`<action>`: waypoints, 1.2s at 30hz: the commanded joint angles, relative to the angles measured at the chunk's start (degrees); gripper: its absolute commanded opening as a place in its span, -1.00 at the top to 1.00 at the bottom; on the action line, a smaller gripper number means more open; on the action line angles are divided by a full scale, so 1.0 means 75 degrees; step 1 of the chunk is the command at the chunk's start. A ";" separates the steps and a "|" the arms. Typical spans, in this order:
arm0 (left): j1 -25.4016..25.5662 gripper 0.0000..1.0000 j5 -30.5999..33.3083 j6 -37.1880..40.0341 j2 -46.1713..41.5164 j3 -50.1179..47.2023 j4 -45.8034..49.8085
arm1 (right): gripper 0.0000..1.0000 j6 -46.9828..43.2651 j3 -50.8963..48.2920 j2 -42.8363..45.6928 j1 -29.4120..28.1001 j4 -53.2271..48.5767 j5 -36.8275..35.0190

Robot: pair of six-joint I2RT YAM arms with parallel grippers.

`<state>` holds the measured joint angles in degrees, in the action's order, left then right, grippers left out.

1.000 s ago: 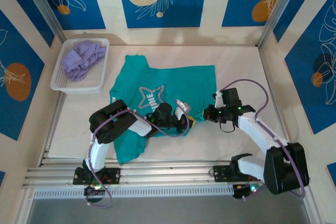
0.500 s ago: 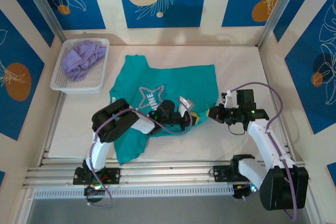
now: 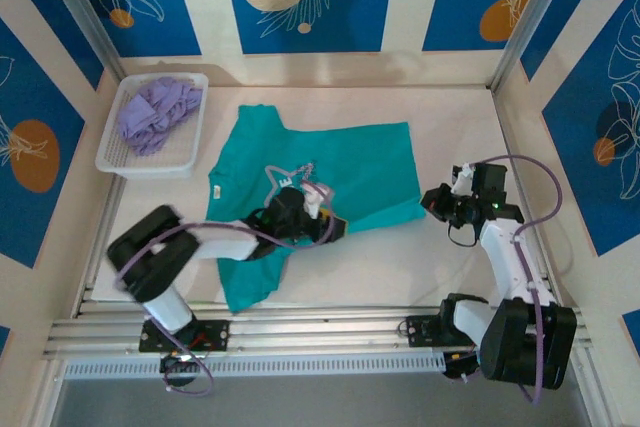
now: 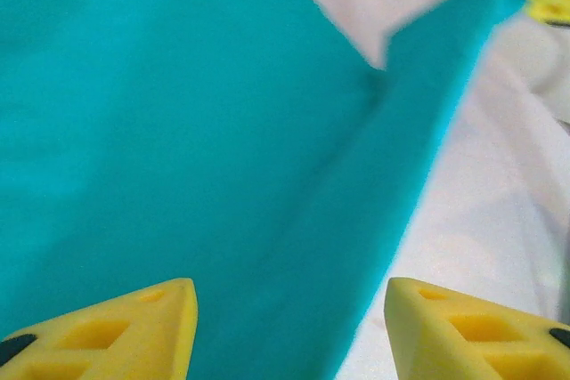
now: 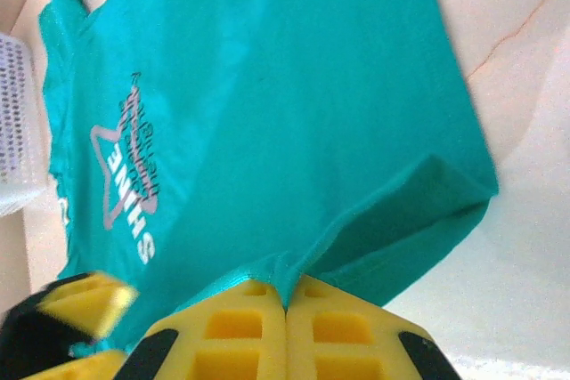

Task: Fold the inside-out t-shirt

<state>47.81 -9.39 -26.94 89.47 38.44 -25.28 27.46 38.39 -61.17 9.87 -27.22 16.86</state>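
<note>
Left gripper [image 4: 289, 304] hangs low over the inside-out t-shirt [image 3: 350, 162] with its two yellow fingers standing well apart. Teal cloth lies beneath the gap and nothing is pinched between them. From above, this gripper sits over the middle of the garment, at the near right side of the white star print [image 5: 125, 171]. Its forearm reaches in from the left across the shirt's near left part.

Right gripper [image 5: 286, 295] is closed, its yellow fingers pressed flat against each other with no gap, and teal cloth is pinched between their tips. In the overhead view it points left and sits just beside the shirt's near right corner, over bare table [image 3: 450, 117].

The t-shirt lies spread on the white table, roughly in the middle and a little to the left. Its body stretches from the far left toward the right, and one part trails toward the near edge on the left, under the left arm. The star and its lettering face up. At the near right corner the cloth is turned over on itself, making a darker flap along the edge. The left wrist view shows a folded band of teal running beside bare white surface.

At the far left stands a white basket [image 3: 150, 169] holding a lavender garment [image 3: 158, 112], just beside the shirt's left edge.
</note>
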 commanded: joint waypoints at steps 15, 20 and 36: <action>0.0837 -0.18 0.3124 -0.4981 -0.4027 -0.0731 1.0406 | 1.00 -0.0044 0.0334 0.0054 -0.0291 0.0849 -0.0216; 0.1161 -0.18 0.2803 -0.5619 -0.4416 -0.1200 1.0683 | 1.00 -0.0005 0.0332 0.0104 -0.0296 0.0917 0.0069; 0.1043 0.82 0.2221 -0.4674 -0.3378 -0.1520 0.8409 | 1.00 0.0000 0.0282 0.0121 -0.0390 0.0945 0.0049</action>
<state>55.59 9.08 -62.83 63.83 27.90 44.99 28.45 39.53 -61.28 7.22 -20.51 16.88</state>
